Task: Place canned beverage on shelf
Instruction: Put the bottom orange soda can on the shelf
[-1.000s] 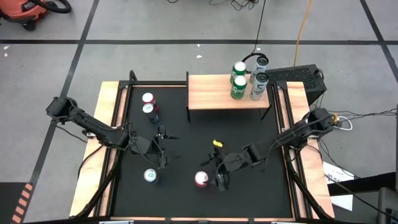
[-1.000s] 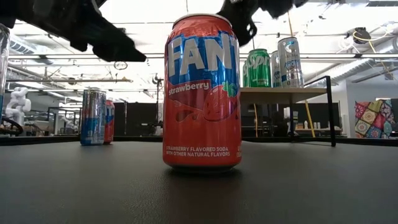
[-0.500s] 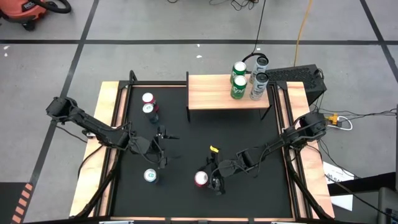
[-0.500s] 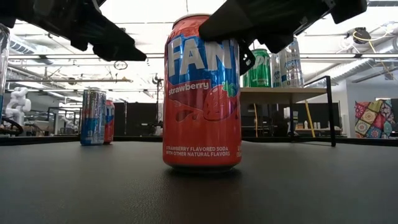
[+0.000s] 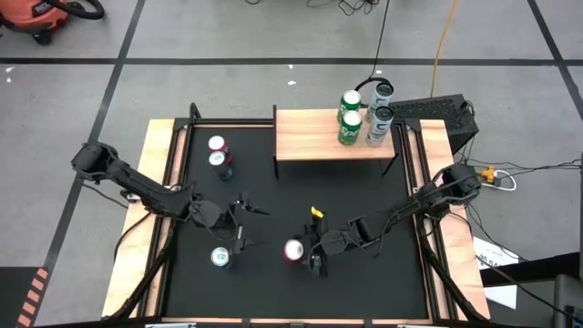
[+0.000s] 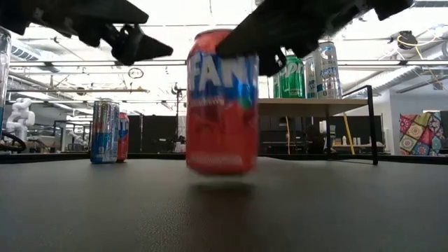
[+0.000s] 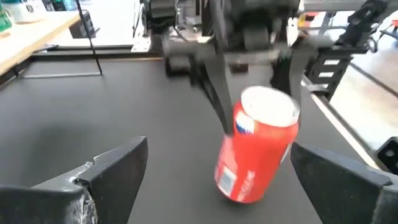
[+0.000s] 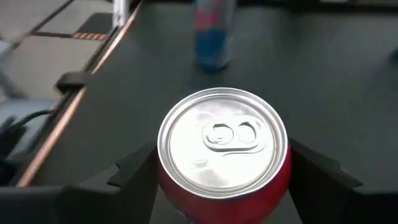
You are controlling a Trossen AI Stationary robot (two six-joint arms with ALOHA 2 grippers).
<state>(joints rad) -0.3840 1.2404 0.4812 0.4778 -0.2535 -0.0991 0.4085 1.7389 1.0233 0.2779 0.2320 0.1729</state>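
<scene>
Left arm: left pincer (image 5: 244,219) hovers over the black counter (image 5: 273,196), fingers spread wide, holding nothing. A silver-topped can (image 5: 219,258) stands just beside it; two more cans (image 5: 219,155) stand at the counter's far left.

Centre: the red Fanta strawberry can (image 5: 293,251) is in the right pincer (image 5: 308,255). In the right wrist view the two fingers sit one on each side of the can body, closed against it. In the low view the can's base shows clear of the counter surface and the can leans slightly; judged as just picked up.

Right: the shelf (image 5: 333,136) stands at the counter's far edge, well apart from the held can. Four cans (image 5: 364,114) already crowd its right end; the left part of the plank is bare.

Step in hand: grasp made, lift starting. Next move calls for raising the can above plank height, carrying it across to the bare stretch, keeping it upright and clear of the cans already there, then setting it down before release.
</scene>
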